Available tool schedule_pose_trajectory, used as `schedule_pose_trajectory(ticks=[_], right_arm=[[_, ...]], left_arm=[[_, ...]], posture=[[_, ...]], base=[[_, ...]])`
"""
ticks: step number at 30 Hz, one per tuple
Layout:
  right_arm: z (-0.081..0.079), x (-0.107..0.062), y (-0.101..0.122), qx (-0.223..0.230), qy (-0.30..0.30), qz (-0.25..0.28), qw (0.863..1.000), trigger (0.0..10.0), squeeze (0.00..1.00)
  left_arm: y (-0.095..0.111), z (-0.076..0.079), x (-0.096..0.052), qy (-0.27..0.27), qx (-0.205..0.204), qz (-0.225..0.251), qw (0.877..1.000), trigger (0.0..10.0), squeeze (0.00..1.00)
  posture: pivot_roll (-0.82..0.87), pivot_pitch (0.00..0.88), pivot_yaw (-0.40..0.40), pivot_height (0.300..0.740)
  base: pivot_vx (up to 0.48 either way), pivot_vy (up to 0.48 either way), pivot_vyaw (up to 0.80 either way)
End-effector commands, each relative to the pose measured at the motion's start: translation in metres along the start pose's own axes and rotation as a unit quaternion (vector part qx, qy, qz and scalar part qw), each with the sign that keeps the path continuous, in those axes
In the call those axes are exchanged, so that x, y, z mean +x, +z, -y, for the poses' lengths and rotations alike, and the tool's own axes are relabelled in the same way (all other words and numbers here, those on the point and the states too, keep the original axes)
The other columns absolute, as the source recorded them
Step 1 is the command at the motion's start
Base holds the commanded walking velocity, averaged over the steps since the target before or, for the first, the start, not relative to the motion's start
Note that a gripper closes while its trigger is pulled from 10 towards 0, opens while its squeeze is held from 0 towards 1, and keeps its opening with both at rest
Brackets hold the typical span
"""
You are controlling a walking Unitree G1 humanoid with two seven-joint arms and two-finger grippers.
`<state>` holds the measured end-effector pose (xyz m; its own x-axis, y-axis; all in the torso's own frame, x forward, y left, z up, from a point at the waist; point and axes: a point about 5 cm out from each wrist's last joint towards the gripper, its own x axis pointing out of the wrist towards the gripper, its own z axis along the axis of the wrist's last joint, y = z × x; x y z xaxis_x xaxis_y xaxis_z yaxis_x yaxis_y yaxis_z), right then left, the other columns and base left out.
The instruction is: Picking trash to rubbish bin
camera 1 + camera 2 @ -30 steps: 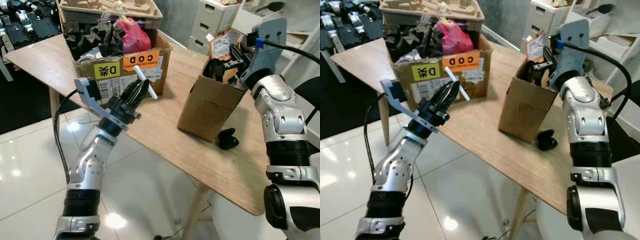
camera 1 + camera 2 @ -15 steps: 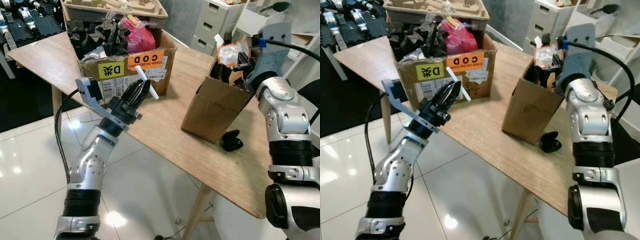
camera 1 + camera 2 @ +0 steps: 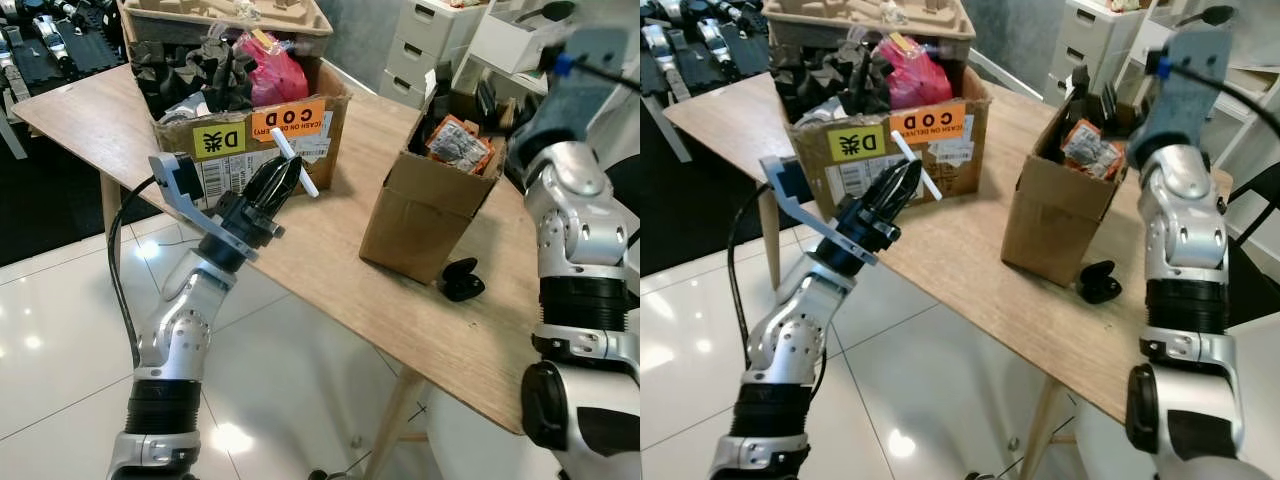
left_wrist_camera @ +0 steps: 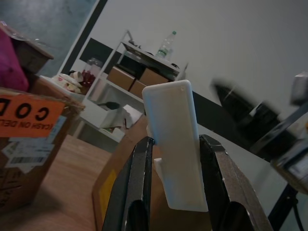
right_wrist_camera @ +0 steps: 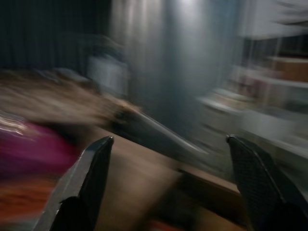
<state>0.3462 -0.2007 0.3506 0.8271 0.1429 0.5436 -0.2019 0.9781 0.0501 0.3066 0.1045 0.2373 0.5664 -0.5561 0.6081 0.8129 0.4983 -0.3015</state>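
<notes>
My left gripper (image 3: 288, 172) hovers over the table's front edge, before the big box, shut on a flat white plastic strip (image 3: 297, 166). The strip (image 4: 175, 149) stands up between both fingers (image 4: 139, 187). An orange snack packet (image 3: 458, 145) lies in the open top of the small cardboard box (image 3: 415, 220). My right gripper (image 3: 1092, 92) is just above and behind that box, open, its fingers (image 5: 91, 173) spread wide with nothing between them; the right wrist view is blurred.
A large cardboard box (image 3: 250, 135) with a COD label, stuffed with a pink bag, dark scraps and a pulp tray, stands on the wooden table (image 3: 330, 265). A small black object (image 3: 460, 280) lies beside the small box. White drawers (image 3: 430, 45) stand behind. White tiled floor (image 3: 60, 330) lies below.
My right gripper has opened and drawn up and back; the orange packet it held now lies in the small box. The left arm with the white strip has stayed put.
</notes>
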Motion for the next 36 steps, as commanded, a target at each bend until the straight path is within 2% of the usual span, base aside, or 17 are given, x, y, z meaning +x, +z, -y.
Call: schedule_pose_trajectory(ticks=[1,2,6,7,10,12,13,14,17,20,22,27,31,32,33,34,36], right_arm=[[-0.019,-0.006,0.015,0.04,0.1,0.054,0.993,10.0,0.0],[-0.019,-0.006,0.015,0.04,0.1,0.054,0.993,10.0,0.0],[-0.03,-0.017,0.025,0.085,0.172,0.079,0.978,10.0,0.0],[-0.036,-0.023,0.025,0.092,0.218,0.074,0.969,10.0,0.0],[-0.04,-0.029,0.024,0.096,0.25,0.07,0.961,10.0,0.0],[-0.051,-0.048,0.016,0.083,0.349,0.041,0.933,10.0,0.0],[-0.058,-0.061,0.008,0.075,0.404,0.015,0.912,10.0,0.0],[-0.058,-0.061,0.008,0.075,0.404,0.015,0.912,10.0,0.0],[-0.066,-0.072,0.0,0.059,0.439,-0.014,0.896,10.0,0.0],[-0.069,-0.074,-0.004,0.048,0.447,-0.026,0.893,10.0,0.0],[-0.076,-0.081,-0.017,0.004,0.467,-0.062,0.882,10.0,0.0],[-0.074,-0.083,-0.02,-0.044,0.465,-0.08,0.881,10.0,0.0],[-0.076,-0.082,-0.02,-0.059,0.466,-0.082,0.879,10.0,0.0],[-0.077,-0.078,-0.02,-0.081,0.45,-0.077,0.886,10.0,0.0],[-0.077,-0.078,-0.02,-0.081,0.45,-0.077,0.886,10.0,0.0],[-0.077,-0.071,-0.02,-0.106,0.427,-0.067,0.896,10.0,0.0],[-0.081,-0.064,-0.022,-0.138,0.402,-0.052,0.904,10.0,0.0]], left_arm=[[-0.002,0.006,0.002,-0.02,-0.015,0.0,1.0,10.0,0.0],[-0.002,0.006,0.002,-0.02,-0.015,0.0,1.0,10.0,0.0],[-0.001,0.01,0.002,-0.04,-0.026,0.003,0.999,10.0,0.0],[-0.001,0.012,0.001,-0.047,-0.032,0.004,0.998,10.0,0.0],[0.0,0.013,0.001,-0.052,-0.036,0.005,0.998,10.0,0.0],[0.002,0.017,0.0,-0.064,-0.051,0.015,0.997,10.0,0.0],[0.004,0.018,0.0,-0.067,-0.058,0.02,0.996,10.0,0.0],[0.004,0.018,0.0,-0.067,-0.058,0.02,0.996,10.0,0.0],[0.007,0.017,0.0,-0.059,-0.056,0.024,0.996,10.0,0.0],[0.008,0.015,0.001,-0.054,-0.056,0.026,0.997,10.0,0.0],[0.01,0.009,0.002,-0.024,-0.062,0.033,0.997,10.0,0.0],[0.014,-0.003,0.0,0.016,-0.079,0.047,0.996,10.0,0.0],[0.016,-0.007,0.0,0.03,-0.084,0.051,0.995,10.0,0.0],[0.017,-0.01,0.0,0.037,-0.086,0.054,0.994,10.0,0.0],[0.017,-0.01,0.0,0.037,-0.086,0.054,0.994,10.0,0.0],[0.017,-0.011,0.0,0.042,-0.088,0.054,0.994,10.0,0.0],[0.017,-0.013,0.001,0.051,-0.092,0.055,0.993,10.0,0.0]], posture=[[0.02,0.099,-0.035,0.74],[0.02,0.099,-0.035,0.74],[0.03,0.103,-0.036,0.74],[0.03,0.104,-0.037,0.74],[0.03,0.104,-0.037,0.74],[0.03,0.104,-0.037,0.74],[0.03,0.107,-0.039,0.74],[0.03,0.107,-0.039,0.74],[0.03,0.108,-0.037,0.74],[0.03,0.108,-0.037,0.74],[0.03,0.112,-0.035,0.74],[0.04,0.109,-0.033,0.74],[0.04,0.106,-0.034,0.74],[0.04,0.103,-0.031,0.74],[0.04,0.103,-0.031,0.74],[0.03,0.101,-0.03,0.74],[0.03,0.099,-0.029,0.74]], base=[[0.0,0.0,0.0],[0.0,0.0,0.0],[0.0,0.0,0.0],[0.0,0.0,0.0],[0.0,0.0,0.0],[0.0,0.0,0.0],[0.0,0.0,0.0],[0.0,0.0,0.0],[0.0,0.0,0.0],[0.0,0.0,0.0],[0.0,0.0,0.0],[0.0,0.0,0.0],[0.0,0.0,0.0],[0.0,0.0,0.0],[0.0,0.0,0.0],[0.0,0.0,0.0],[0.0,0.0,0.0]])
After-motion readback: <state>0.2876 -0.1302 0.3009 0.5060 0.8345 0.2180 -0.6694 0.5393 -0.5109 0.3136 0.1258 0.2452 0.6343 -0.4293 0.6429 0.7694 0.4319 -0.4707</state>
